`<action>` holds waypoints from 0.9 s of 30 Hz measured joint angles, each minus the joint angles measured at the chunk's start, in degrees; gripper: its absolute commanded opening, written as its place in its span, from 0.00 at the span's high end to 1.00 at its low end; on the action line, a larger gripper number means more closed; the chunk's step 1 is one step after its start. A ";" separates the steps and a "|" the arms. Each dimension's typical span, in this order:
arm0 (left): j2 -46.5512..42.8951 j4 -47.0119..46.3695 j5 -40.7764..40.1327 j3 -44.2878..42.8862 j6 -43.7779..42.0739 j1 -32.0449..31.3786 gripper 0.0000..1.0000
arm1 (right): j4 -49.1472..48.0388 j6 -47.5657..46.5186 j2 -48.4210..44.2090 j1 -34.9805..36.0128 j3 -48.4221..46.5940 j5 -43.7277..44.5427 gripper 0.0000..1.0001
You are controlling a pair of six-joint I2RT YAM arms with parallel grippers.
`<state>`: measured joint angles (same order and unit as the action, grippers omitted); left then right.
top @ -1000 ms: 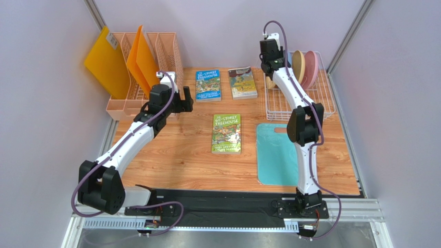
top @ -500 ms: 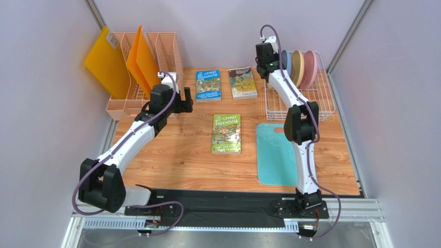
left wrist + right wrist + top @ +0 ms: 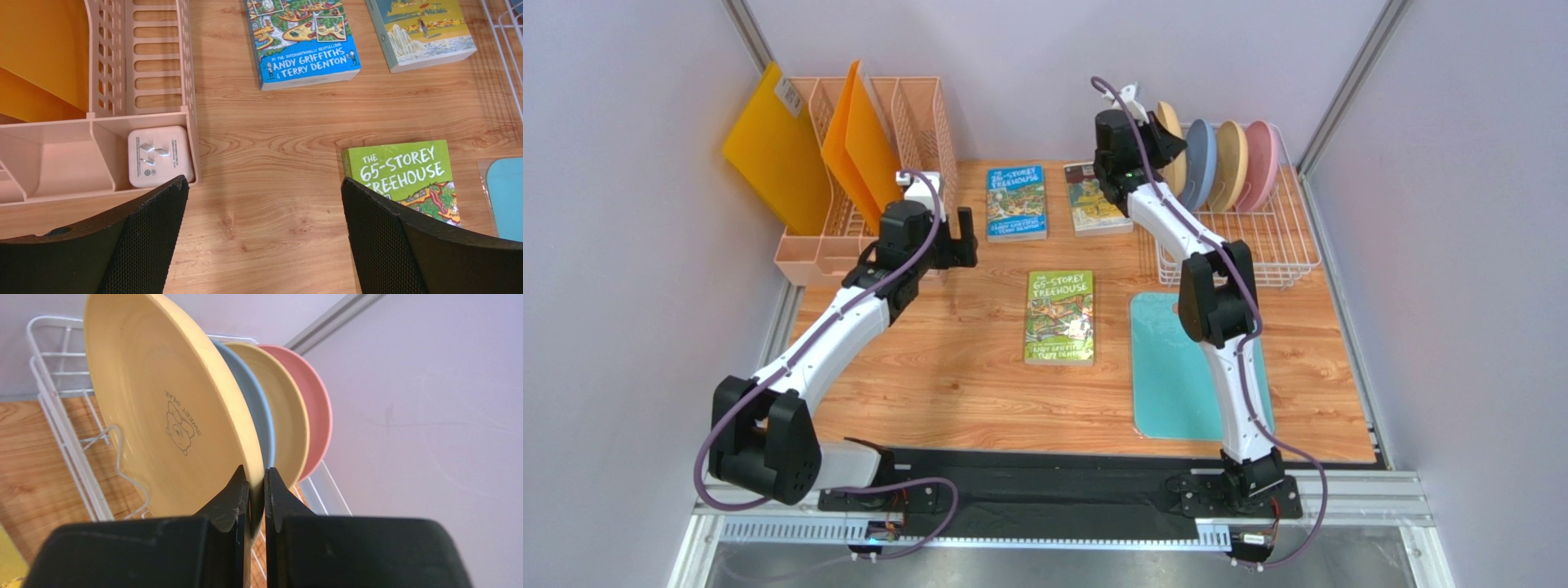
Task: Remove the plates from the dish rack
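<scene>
— Lavender walls (image 3: 1014,61) behind, wood tabletop (image 3: 928,368) below. Right fingers (image 3: 256,478) pinched shut on what?
— On the upper rim of the yellow plate (image 3: 159,410), standing on edge at the near end of the white wire dish rack (image 3: 52,404). Seated in its slot or clear of it, hard to tell. Directly behind those fingers: blue plate (image 3: 263,425), tan plate (image 3: 288,416), pink plate (image 3: 319,410), all upright.
— Biggest worry?
— Swinging or slipping out, judging by so narrow a pinch on a smooth edge, with most of the weight below. Could also clip the blue plate just behind on a tilted lift, or snag a wire divider (image 3: 120,447) on a sideways pull.
— Remedy?
— Lift straight up first, slowly, then carry away. Mind the paperbacks (image 3: 1097,196) lying left of those fingers.
— And the left fingers (image 3: 264,202)?
— Spread wide, holding nothing, hovering over bare wood beside the peach file organizer (image 3: 110,92). Well apart from the rack, so no help with a dropped plate.
</scene>
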<state>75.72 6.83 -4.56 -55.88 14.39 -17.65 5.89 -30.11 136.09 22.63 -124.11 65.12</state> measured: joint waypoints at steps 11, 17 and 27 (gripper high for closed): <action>-2.05 1.09 1.25 0.00 -0.20 0.00 0.00 | -10.03 -7.28 -6.71 3.06 9.99 5.77 1.00; -4.81 0.13 7.39 0.81 1.38 -0.02 0.01 | 4.46 5.27 -21.09 7.41 13.44 3.30 1.00; -11.23 -7.04 19.17 8.15 9.22 -0.22 0.05 | 27.85 32.30 -49.75 10.58 28.94 -20.04 0.99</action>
<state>64.49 -0.21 14.61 -47.72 23.62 -17.87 33.74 2.20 86.35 33.21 -95.18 45.08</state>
